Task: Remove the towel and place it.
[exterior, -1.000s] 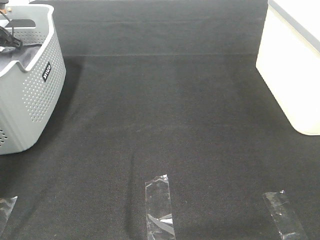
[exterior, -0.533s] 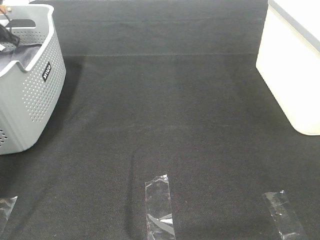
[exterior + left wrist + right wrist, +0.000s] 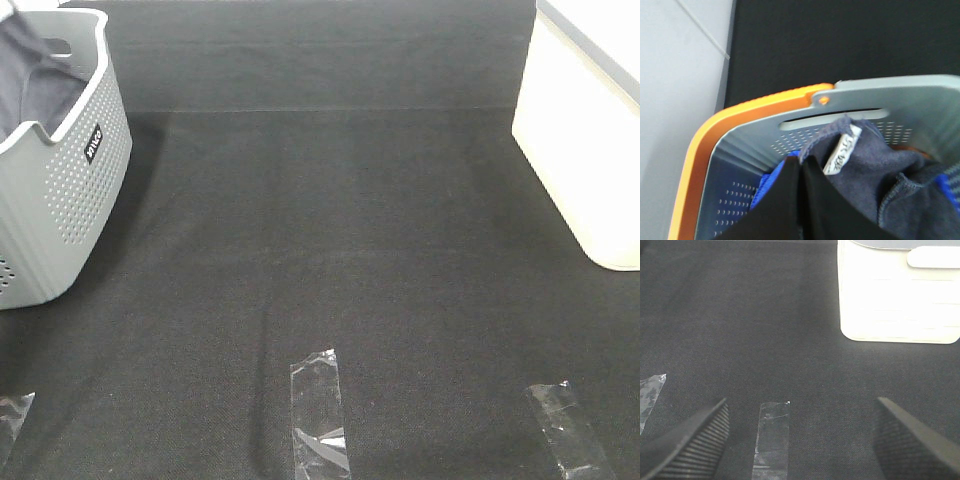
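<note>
Grey-lavender towel [image 3: 865, 170] bunched inside grey perforated basket [image 3: 60, 200], over bright blue cloth [image 3: 767, 182]. Left gripper [image 3: 801, 200] above basket, jaws pressed together, apparently pinching towel fold beside white label [image 3: 840, 150]. Towel peaks toward basket's far corner; long axis unreadable. Right gripper [image 3: 800, 415] well apart from basket, over bench [image 3: 350, 230], jaws wide, empty. Lift suits left arm.

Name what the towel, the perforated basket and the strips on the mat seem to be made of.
The towel looks like soft cloth, probably terry or microfibre: matte, stitched hem, sewn label. The basket looks like moulded plastic, smooth grey: regular holes. The strips look like clear glossy tape, probably plastic film: they glint and wrinkle.
</note>
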Controlling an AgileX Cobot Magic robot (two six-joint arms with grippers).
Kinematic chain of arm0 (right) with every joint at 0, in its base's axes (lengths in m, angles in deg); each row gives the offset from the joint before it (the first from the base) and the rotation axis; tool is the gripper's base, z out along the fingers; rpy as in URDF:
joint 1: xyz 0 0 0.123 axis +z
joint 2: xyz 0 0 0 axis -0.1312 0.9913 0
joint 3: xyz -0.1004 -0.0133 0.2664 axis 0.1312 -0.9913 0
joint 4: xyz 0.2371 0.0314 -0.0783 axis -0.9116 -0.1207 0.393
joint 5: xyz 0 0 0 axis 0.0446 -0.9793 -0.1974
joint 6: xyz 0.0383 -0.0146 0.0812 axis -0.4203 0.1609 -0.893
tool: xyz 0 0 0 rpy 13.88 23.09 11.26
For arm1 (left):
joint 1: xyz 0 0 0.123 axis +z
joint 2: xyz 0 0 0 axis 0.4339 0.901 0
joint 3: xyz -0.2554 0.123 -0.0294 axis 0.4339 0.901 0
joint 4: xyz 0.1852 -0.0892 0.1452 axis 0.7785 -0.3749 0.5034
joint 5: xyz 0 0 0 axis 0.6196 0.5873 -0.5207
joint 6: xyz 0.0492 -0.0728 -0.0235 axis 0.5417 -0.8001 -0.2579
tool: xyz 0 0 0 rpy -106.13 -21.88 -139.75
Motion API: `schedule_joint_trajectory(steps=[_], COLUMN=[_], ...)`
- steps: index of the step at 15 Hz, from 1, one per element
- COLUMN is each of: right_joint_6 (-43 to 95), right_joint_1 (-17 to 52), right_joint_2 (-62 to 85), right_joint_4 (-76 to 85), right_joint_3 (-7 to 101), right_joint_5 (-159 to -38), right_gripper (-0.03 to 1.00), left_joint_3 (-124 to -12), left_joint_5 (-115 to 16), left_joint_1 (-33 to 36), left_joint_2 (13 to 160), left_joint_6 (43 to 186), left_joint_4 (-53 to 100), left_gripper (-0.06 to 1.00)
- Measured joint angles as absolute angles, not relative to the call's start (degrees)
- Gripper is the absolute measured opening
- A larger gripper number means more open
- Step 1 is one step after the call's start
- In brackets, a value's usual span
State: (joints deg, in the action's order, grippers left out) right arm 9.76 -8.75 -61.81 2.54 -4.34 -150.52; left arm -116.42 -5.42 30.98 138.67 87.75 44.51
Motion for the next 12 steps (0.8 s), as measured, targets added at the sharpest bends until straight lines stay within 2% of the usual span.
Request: schedule_joint_trajectory(steps=[1,5,12], right_joint_6=[9.8,9.8,9.8], right_joint_1=[-8.7,-8.7,-8.7], right_joint_2=[-61.8,-61.8,-61.8], right_joint_4=[2.5,2.5,2.5], right_joint_3=[-4.3,-4.3,-4.3], right_joint_5=[-150.5,-150.5,-150.5], right_gripper=[0.73,0.73,0.73], left_joint_3=[-116.4,-116.5,-116.5], left_joint_5=[-1.9,3.8,15.8], left_joint_1=[29.9,26.6,13.1], left_joint_2=[133.9,127.6,118.7], left_joint_6=[92.2,93.6,93.9], left_joint_4=[39.9,37.7,37.1], left_gripper=[0.0,0.0,0.0])
